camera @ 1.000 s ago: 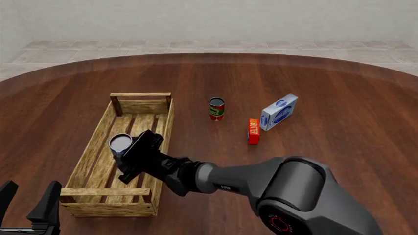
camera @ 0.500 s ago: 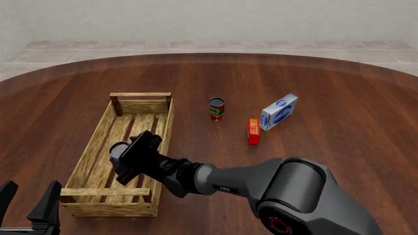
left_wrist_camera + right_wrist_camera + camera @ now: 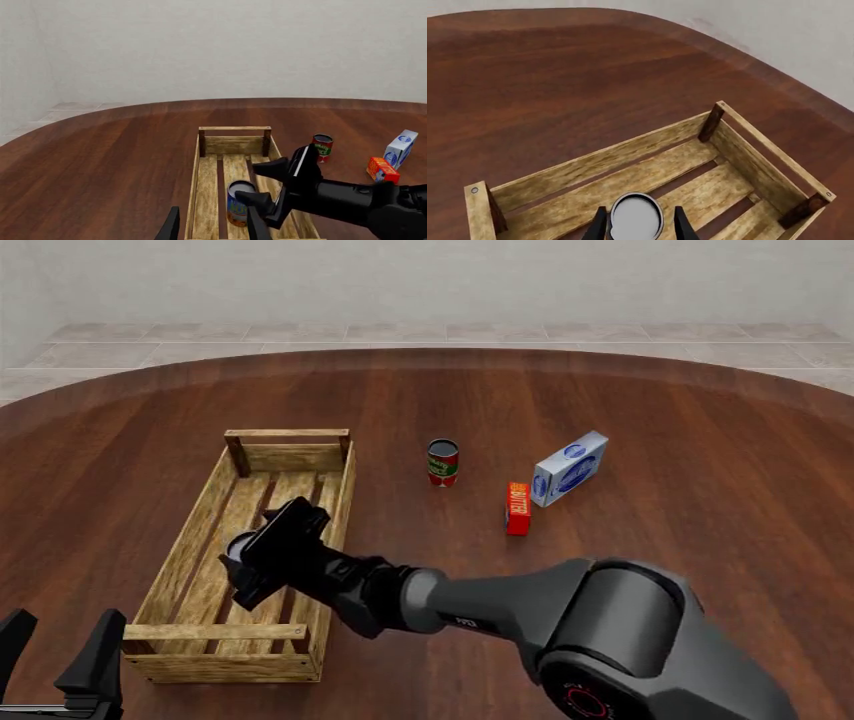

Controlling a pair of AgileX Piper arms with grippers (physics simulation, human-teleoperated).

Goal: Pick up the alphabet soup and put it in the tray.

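I see a rough, matt light-wood tray on the glossy dark-wood table, and inside it the alphabet soup shows a smooth pale metal top.

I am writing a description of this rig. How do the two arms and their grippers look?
The right arm is glossy dark grey with rounded links, a red ring mark near its base and small white lettering. The right gripper is black and blocky. The left gripper has flat black fingers; its arm is out of view.
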